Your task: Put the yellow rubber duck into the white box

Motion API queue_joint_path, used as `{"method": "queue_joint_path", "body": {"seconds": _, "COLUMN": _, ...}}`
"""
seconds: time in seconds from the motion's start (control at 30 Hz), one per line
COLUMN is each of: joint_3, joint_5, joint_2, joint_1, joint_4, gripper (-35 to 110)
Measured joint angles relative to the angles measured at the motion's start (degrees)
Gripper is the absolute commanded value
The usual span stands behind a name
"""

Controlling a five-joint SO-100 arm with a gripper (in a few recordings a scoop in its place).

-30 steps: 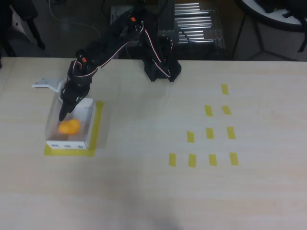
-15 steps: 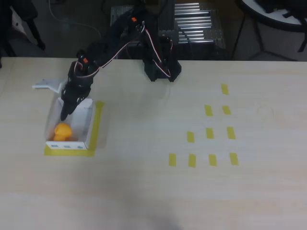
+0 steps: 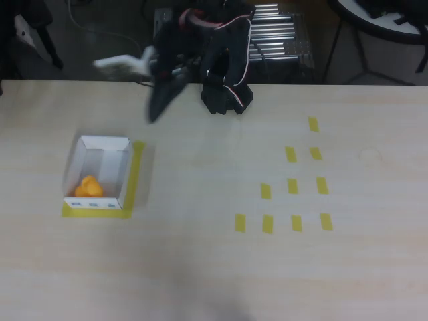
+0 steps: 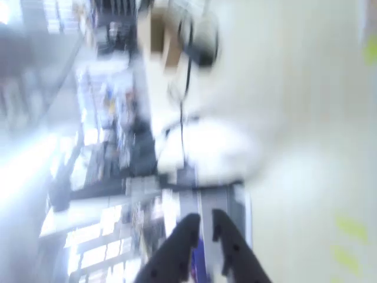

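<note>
I read the yellow rubber duck (image 3: 87, 186) as resting inside the white box (image 3: 97, 144), in the lower left part of its floor as the overhead view shows it, close to the wall that carries the small dark marks. The white box stands on the left side of the table (image 3: 200, 267), framed along its right and bottom edges by a strip of yellow tape (image 3: 136, 177).

I see the pincer (image 3: 152, 115) raised and well apart from the box, up near the far edge of the table and just left of the black arm base (image 3: 226, 99). It is motion-blurred in the overhead view. In the wrist view the pincer (image 4: 203, 227) enters from the bottom of the frame with its two dark fingers (image 4: 182, 239) standing a narrow gap apart; nothing sits between them. The jaws are therefore nearly together and empty.

A group of short yellow tape rectangles (image 3: 292, 186) lies on the right half of the table, well apart from the box. The wrist view is heavily blurred; I cannot identify its background.
</note>
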Motion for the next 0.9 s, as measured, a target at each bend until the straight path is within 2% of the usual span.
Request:
{"method": "queue_joint_path", "body": {"seconds": 0.17, "joint_3": 21.62, "joint_5": 6.33, "joint_2": 21.62, "joint_1": -12.92, "joint_4": 5.19, "gripper": 0}}
{"method": "queue_joint_path", "body": {"seconds": 0.43, "joint_3": 49.75, "joint_5": 15.47, "joint_2": 37.62, "joint_1": -19.25, "joint_4": 12.39, "gripper": 0}}
{"method": "queue_joint_path", "body": {"seconds": 0.63, "joint_3": 58.71, "joint_5": 16.52, "joint_2": 43.15, "joint_1": -19.86, "joint_4": 14.85, "gripper": 0}}
{"method": "queue_joint_path", "body": {"seconds": 0.9, "joint_3": 59.68, "joint_5": 16.52, "joint_2": 43.15, "joint_1": -19.86, "joint_4": 15.47, "gripper": 3}}
